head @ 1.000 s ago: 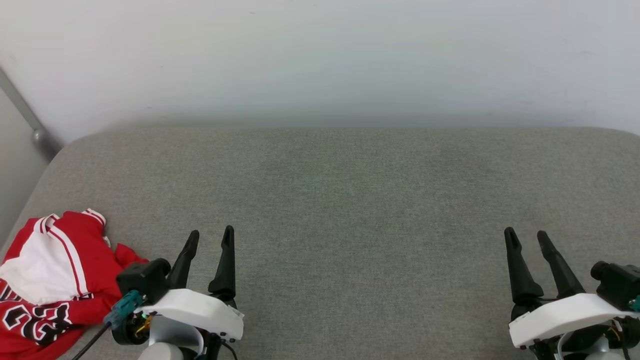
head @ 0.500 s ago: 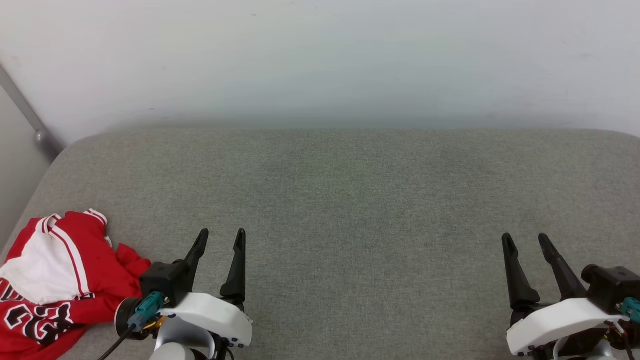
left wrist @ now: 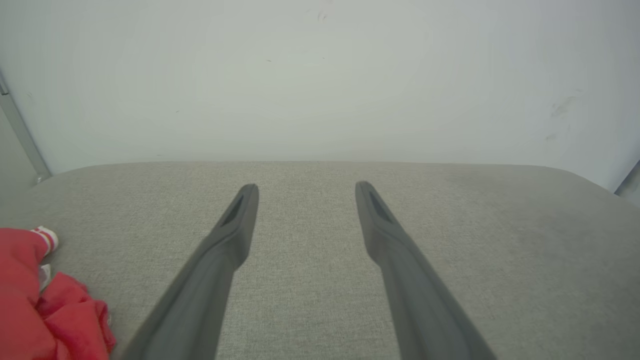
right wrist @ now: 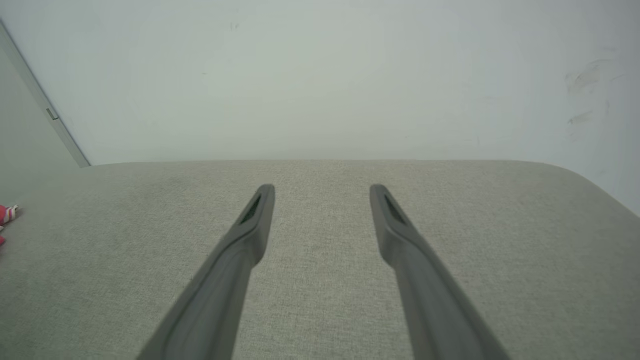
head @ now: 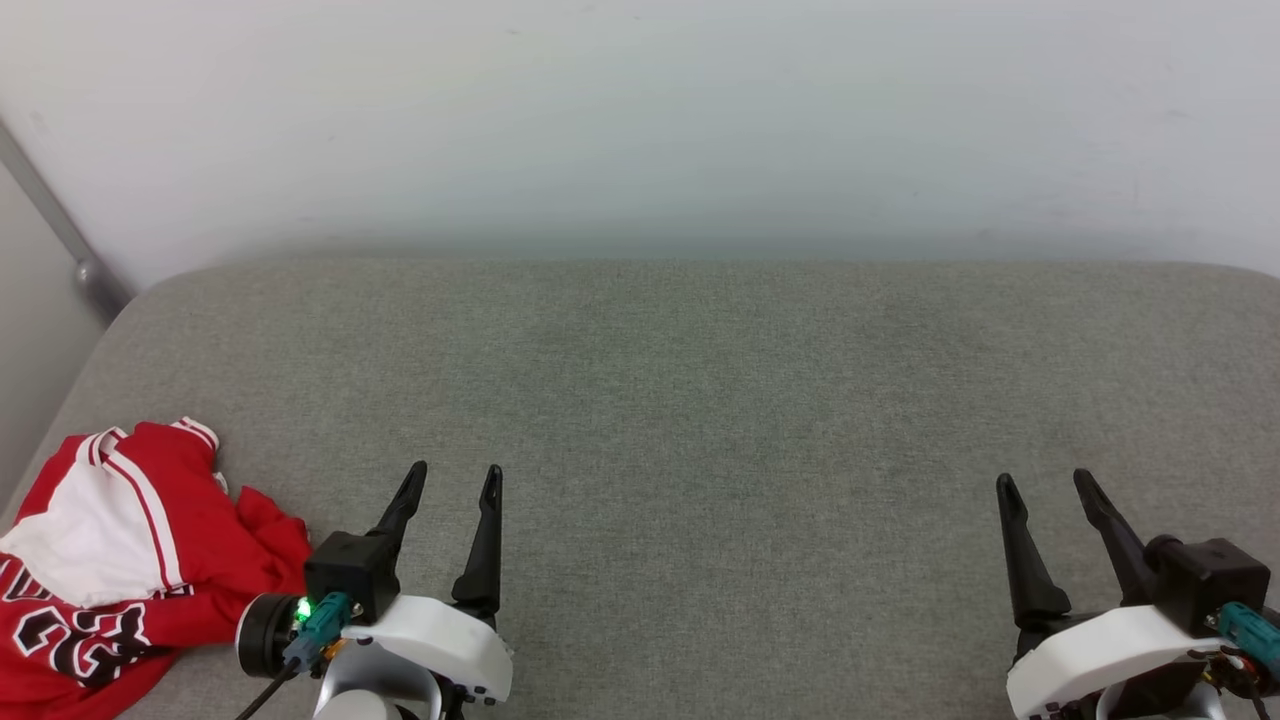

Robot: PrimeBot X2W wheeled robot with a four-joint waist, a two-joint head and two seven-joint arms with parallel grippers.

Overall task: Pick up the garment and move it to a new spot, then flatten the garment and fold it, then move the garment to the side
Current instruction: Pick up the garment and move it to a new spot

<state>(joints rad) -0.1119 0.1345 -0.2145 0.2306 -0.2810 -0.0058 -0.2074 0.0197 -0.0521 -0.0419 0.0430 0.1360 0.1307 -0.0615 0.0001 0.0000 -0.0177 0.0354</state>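
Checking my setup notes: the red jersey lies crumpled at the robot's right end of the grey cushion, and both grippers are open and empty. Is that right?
Not quite. The red jersey lies crumpled at the robot's left end of the grey cushion, as the head view shows. The rest holds: the left gripper and the right gripper are both open and empty.

The right tool [right wrist: 321, 190] stands spread and empty over the grey cushion [right wrist: 500, 260], the garment [right wrist: 6, 214] at far left.
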